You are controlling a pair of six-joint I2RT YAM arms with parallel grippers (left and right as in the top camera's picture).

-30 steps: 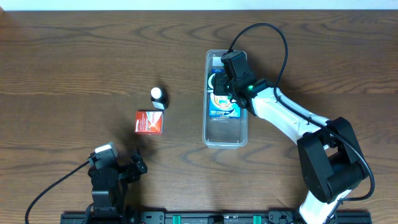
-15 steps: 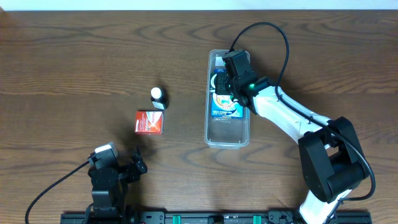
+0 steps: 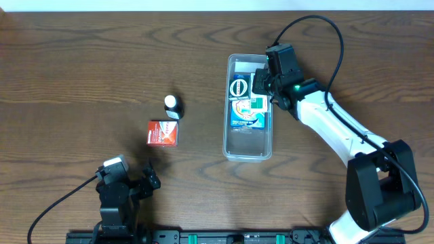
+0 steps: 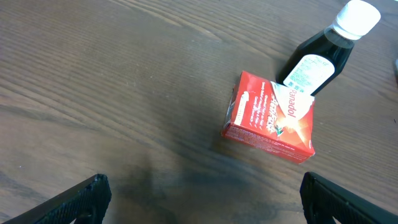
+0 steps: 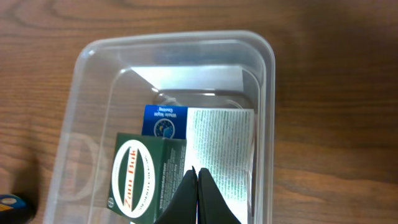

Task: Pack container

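The clear plastic container (image 3: 247, 148) lies lengthwise right of the table's middle. In it are a green box with a white oval label (image 3: 239, 88) and a blue box (image 3: 245, 116). The right wrist view shows the container's rim (image 5: 267, 93), the green box (image 5: 143, 177) and a white printed face (image 5: 221, 146) beside it. My right gripper (image 3: 262, 86) (image 5: 198, 177) is shut with nothing between its fingers, above the container's far right part. A red box (image 3: 163, 133) (image 4: 270, 118) and a dark bottle with a white cap (image 3: 173, 106) (image 4: 326, 53) stand on the table to the left. My left gripper (image 3: 148, 181) (image 4: 202, 199) is open and empty, near the front edge, short of the red box.
The container's near end holds nothing I can see. Bare wooden table (image 3: 81, 81) surrounds the objects. A black cable (image 3: 325, 30) loops above the right arm.
My right gripper has pulled back from over the container's middle to its far right side, uncovering the green box. The container slid slightly right. The left arm has not moved.
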